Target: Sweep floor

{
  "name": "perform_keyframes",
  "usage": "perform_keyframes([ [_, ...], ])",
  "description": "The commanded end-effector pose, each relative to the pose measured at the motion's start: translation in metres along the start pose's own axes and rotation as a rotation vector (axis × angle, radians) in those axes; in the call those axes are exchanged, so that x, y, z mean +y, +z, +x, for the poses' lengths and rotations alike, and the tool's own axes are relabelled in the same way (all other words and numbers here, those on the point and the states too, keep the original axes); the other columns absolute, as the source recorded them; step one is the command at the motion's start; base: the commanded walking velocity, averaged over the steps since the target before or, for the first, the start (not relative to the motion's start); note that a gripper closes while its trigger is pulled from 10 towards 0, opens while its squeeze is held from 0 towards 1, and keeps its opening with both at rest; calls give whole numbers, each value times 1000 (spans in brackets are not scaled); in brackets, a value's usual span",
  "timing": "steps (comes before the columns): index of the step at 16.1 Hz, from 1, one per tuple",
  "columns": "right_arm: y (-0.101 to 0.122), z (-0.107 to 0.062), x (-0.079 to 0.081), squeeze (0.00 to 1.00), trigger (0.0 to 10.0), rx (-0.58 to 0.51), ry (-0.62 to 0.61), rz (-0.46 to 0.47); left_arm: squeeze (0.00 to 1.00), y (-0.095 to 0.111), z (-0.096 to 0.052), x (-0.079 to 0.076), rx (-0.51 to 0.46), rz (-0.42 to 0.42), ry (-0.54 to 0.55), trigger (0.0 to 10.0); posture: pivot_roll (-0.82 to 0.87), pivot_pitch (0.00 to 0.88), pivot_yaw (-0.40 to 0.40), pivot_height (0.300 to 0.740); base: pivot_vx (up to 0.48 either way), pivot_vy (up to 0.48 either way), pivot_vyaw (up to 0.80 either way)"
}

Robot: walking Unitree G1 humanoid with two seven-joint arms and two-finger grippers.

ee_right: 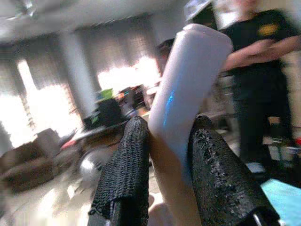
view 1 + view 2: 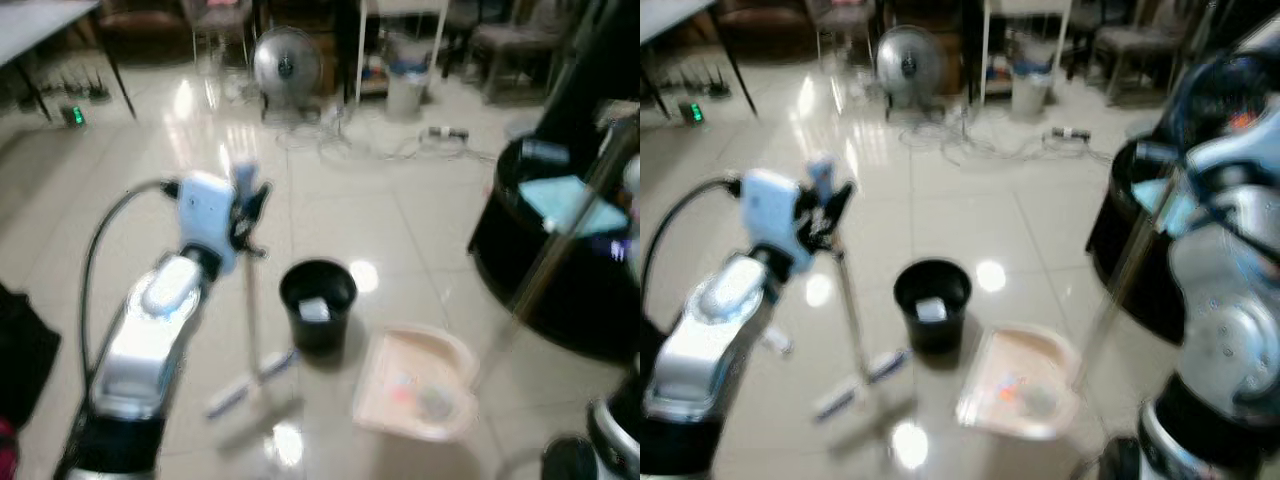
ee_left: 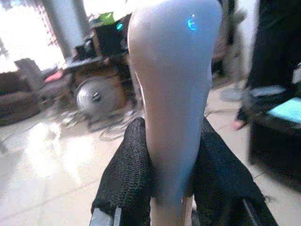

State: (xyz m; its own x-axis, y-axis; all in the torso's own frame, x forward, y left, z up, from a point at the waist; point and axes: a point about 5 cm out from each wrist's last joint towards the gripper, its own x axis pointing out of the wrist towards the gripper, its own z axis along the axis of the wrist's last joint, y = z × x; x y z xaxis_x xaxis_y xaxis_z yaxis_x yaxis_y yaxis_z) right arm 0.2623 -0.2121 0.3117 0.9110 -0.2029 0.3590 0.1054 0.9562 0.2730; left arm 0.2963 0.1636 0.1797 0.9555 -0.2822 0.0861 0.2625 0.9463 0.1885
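Nearest to us, the left gripper (image 3: pixel 170 188) has its jaws clamped on the pale handle top of the broom (image 2: pixel 252 330), whose thin pole runs down to a blurred broom head held above the tiled floor (image 2: pixel 400 230), just left of the bin. In the left wrist view the black fingers (image 3: pixel 127 174) press against both sides of the handle. The right gripper (image 1: pixel 167 179) likewise has its jaws clamped on a pale, rounded handle end, that of the dustpan (image 2: pixel 420 385); its long pole (image 2: pixel 560 240) slants up toward our right arm (image 2: pixel 1220 300). The pinkish pan is held up off the floor, just right of the bin, with small bits of debris inside. Between broom and dustpan stands a black waste bin (image 2: pixel 318 300), upright, with something pale in it. To our right we see a round black bench (image 2: pixel 530 270) carrying a light-blue cloth (image 2: pixel 570 200). Farther off, a floor fan (image 2: pixel 286 65) stands beside tangled cables (image 2: pixel 380 145), with chairs and another bench behind. In the right wrist view a person (image 1: pixel 258 70) in dark clothing stands nearby.
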Motion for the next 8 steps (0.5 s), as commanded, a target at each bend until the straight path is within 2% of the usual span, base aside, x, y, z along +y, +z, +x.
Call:
perform_keyframes([
  [1,9,0,-1,0,10000,-46,7,24,0,11,2,0,-41,37,9,10000,-3,48,7,740,480,0,0],
  [4,7,0,-3,0,10000,-47,-18,82,0,6,-1,0,-18,65,8,10000,1,46,4,740,480,0,0],
  [8,8,0,-5,0,10000,-61,-30,87,0,2,-1,-1,-8,77,4,10000,-5,47,12,740,480,0,0],
])
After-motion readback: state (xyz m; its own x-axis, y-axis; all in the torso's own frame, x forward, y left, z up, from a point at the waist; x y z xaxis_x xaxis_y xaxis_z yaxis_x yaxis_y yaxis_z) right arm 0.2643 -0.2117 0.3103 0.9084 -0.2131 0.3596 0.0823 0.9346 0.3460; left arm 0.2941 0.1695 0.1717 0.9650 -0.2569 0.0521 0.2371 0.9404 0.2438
